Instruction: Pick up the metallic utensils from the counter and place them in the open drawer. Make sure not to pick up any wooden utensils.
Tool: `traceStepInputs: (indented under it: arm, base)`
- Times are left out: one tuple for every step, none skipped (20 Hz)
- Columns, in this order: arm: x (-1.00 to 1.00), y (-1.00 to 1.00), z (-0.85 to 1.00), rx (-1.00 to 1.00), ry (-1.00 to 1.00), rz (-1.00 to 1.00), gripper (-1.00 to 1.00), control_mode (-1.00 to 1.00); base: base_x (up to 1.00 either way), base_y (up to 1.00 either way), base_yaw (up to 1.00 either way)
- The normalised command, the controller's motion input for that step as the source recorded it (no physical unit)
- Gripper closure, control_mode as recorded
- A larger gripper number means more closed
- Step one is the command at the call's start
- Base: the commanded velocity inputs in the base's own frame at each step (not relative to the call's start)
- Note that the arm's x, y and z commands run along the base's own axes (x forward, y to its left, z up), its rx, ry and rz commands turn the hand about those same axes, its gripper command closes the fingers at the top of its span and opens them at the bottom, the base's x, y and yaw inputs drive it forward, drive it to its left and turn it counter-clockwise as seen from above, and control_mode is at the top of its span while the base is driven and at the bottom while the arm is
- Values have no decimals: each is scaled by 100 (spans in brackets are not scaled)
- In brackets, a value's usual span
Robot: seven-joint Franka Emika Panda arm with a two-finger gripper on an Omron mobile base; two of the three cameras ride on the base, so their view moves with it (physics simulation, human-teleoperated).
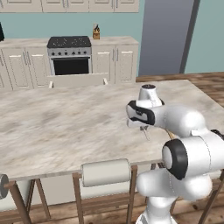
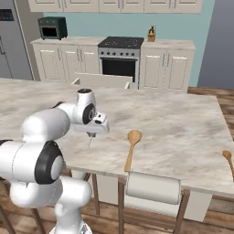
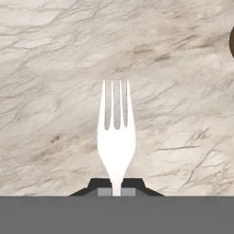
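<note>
My gripper (image 3: pixel 116 188) is shut on the handle of a thin white fork (image 3: pixel 116 132), whose tines point away from the hand over the veined marble counter (image 3: pixel 45 68). In the base views the gripper (image 1: pixel 142 126) (image 2: pixel 91 134) hangs just above the counter (image 1: pixel 65 127) near its front edge, and the fork (image 1: pixel 145 133) (image 2: pixel 88 142) dangles below it. The open cream drawer (image 1: pixel 76 81) (image 2: pixel 103 81) shows beyond the counter's far edge. A tan wooden spoon (image 2: pixel 131 148) lies on the counter (image 2: pixel 183 123) to the gripper's right. No knife can be seen outside the knife block by the stove.
Another brownish wooden utensil (image 2: pixel 227 160) lies at the counter's right front corner. Padded stools (image 1: pixel 105 172) (image 2: pixel 153 187) stand under the front edge. A stove (image 1: pixel 70 54) sits in the white cabinets behind.
</note>
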Motion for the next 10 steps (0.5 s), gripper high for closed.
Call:
traceStepInputs:
  arm:
    - [-42, 0, 11, 0, -7, 0, 100, -100]
    - [-41, 0, 24, 0, -6, 0, 100, -100]
    - [-36, 0, 31, 0, -4, 0, 100, -100]
    - [-33, 0, 36, 0, -3, 1, 100, -100]
    - [-28, 0, 39, 0, -1, 3, 100, -100]
    - [-26, 0, 45, 0, 0, 4, 100, -100]
    - [-27, 0, 47, 0, -1, 5, 100, -100]
    - [-27, 0, 48, 0, 0, 5, 100, -100]
    - [-22, 0, 47, 0, 0, 5, 100, -100]
    - [-16, 0, 48, 0, 0, 4, 100, -100]
  base:
    - [0, 0, 0]
    - [0, 0, 0]
    - [0, 0, 0]
    - [0, 0, 0]
    - [0, 0, 0]
    - [0, 0, 0]
    - [0, 0, 0]
    - [0, 0, 0]
    - [0, 0, 0]
    - [0, 0, 0]
